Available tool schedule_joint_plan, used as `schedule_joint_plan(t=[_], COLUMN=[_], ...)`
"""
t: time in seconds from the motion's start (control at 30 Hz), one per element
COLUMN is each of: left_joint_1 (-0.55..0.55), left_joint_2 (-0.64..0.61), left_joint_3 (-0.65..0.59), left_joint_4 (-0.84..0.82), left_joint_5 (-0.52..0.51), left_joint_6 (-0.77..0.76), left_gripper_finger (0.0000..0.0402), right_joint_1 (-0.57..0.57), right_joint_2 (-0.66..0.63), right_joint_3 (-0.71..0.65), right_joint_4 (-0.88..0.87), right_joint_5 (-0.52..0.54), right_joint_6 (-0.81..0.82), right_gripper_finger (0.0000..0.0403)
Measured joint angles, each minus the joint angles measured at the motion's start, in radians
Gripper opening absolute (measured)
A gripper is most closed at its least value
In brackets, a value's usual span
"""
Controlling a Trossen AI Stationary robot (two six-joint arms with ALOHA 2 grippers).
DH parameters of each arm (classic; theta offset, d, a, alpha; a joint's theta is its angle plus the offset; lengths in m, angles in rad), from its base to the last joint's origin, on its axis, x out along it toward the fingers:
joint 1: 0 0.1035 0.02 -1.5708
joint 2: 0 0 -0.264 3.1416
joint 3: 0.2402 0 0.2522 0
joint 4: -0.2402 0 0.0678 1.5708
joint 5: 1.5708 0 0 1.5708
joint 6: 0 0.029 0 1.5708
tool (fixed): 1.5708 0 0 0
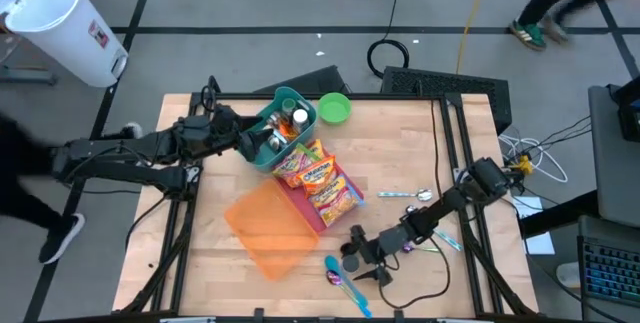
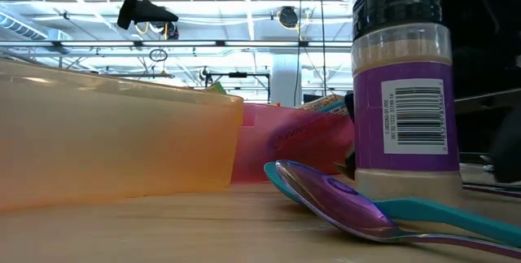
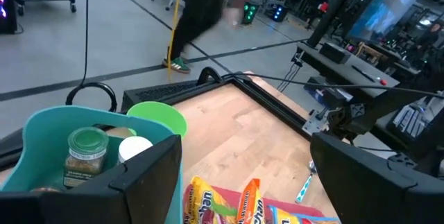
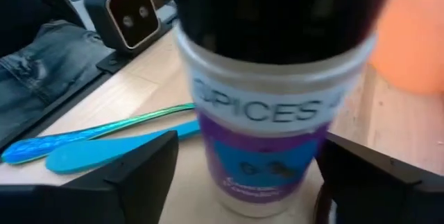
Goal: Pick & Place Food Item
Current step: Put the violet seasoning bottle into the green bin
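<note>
- The spice jar stands upright on the table, well clear of the teal bin. It sits between the right gripper's spread jaws, not yet pinched or lifted.
- The left gripper hovers at the teal bin with its jaws spread and empty.
- Only the low view shows the jar's barcode; only the right wrist view shows "SPICES".

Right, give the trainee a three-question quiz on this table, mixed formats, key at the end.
1. True or false: the spice jar stands upright between the right gripper's open fingers.
2. The teal bin the left gripper reaches holds: A) capped jars B) spoons C) snack bags
3. Fill in: the green bowl sits beside the ____ bin.

Key: 1 true; 2 A; 3 teal.
</note>
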Motion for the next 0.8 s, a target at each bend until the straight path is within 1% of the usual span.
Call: schedule_joint_plan(t=[0.13, 0.3, 0.4, 0.53, 0.6, 0.67, 0.73, 0.8], left_joint_1=[0.000, 0.000, 0.000, 0.000, 0.000, 0.000, 0.001, 0.002], left_joint_2=[0.000, 0.000, 0.000, 0.000, 0.000, 0.000, 0.000, 0.007], left_joint_3=[0.000, 0.000, 0.000, 0.000, 0.000, 0.000, 0.000, 0.000], left_joint_4=[0.000, 0.000, 0.000, 0.001, 0.001, 0.002, 0.008, 0.042], left_joint_5=[0.000, 0.000, 0.000, 0.000, 0.000, 0.010, 0.065, 0.147], left_joint_6=[-0.002, -0.002, -0.002, -0.002, -0.005, -0.006, -0.006, 0.001], left_gripper_finger=[0.0319, 0.0311, 0.0312, 0.0320, 0.0323, 0.0326, 0.0325, 0.0322], right_joint_1=[-0.013, -0.023, -0.025, -0.025, -0.027, -0.029, -0.033, -0.042], right_joint_2=[0.000, -0.001, -0.024, -0.115, -0.188, -0.277, -0.369, -0.459], right_joint_3=[0.000, 0.000, -0.001, -0.002, -0.001, -0.001, -0.001, -0.001], right_joint_4=[0.009, 0.016, -0.006, -0.096, -0.158, -0.245, -0.328, -0.412], right_joint_5=[-0.028, -0.025, -0.022, -0.016, -0.010, 0.023, 0.081, 0.168], right_joint_6=[-0.011, -0.040, -0.057, -0.064, -0.050, -0.032, -0.009, 0.022], right_gripper_finger=[0.0280, 0.0197, 0.0154, 0.0149, 0.0149, 0.0149, 0.0157, 0.0161])
